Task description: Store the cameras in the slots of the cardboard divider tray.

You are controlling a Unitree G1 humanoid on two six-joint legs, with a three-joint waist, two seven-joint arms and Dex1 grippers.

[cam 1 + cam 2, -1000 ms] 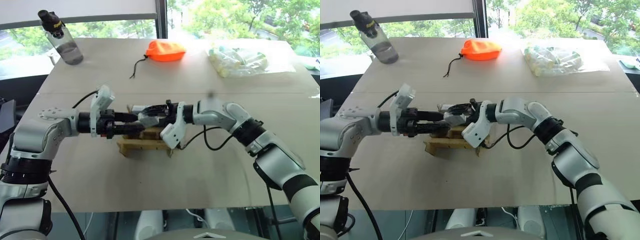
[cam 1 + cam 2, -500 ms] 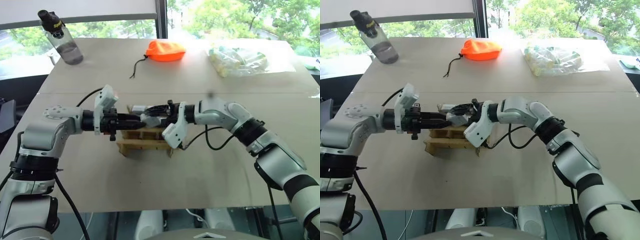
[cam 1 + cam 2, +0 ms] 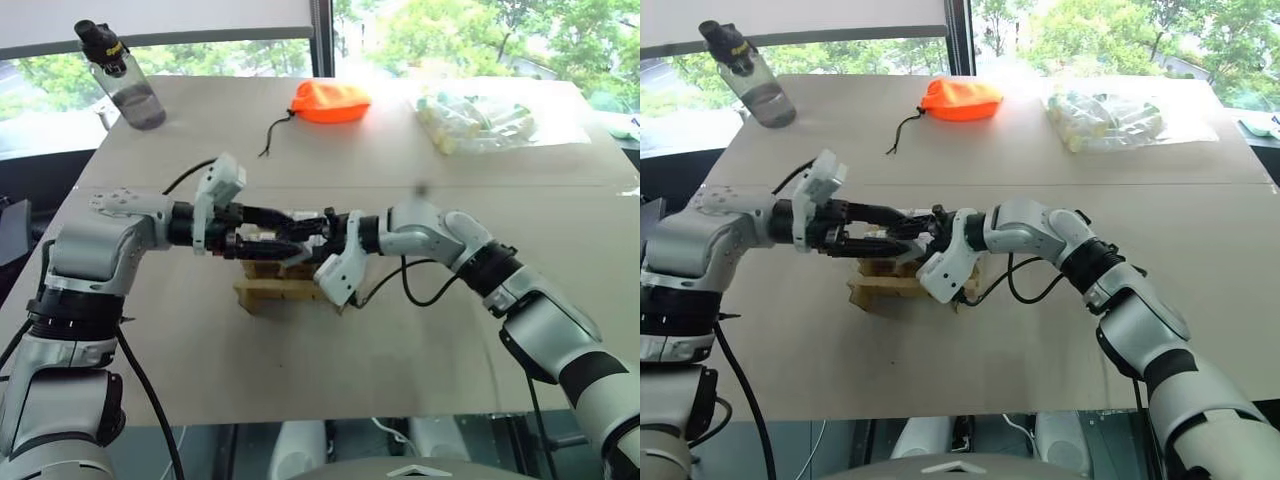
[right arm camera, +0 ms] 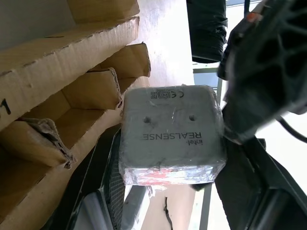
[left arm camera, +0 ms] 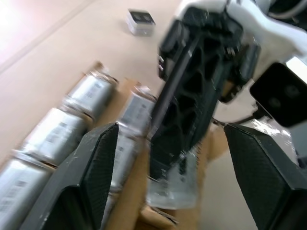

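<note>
Where windows frame trees, beige table (image 3: 400, 180).

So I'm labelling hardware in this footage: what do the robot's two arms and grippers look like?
Both arms are silver-grey shells with black joint bands. A black cable loops beside each forearm. The left gripper and right gripper are black, with latticed fingers and textured pads. A white angular housing sits at each wrist.
</note>
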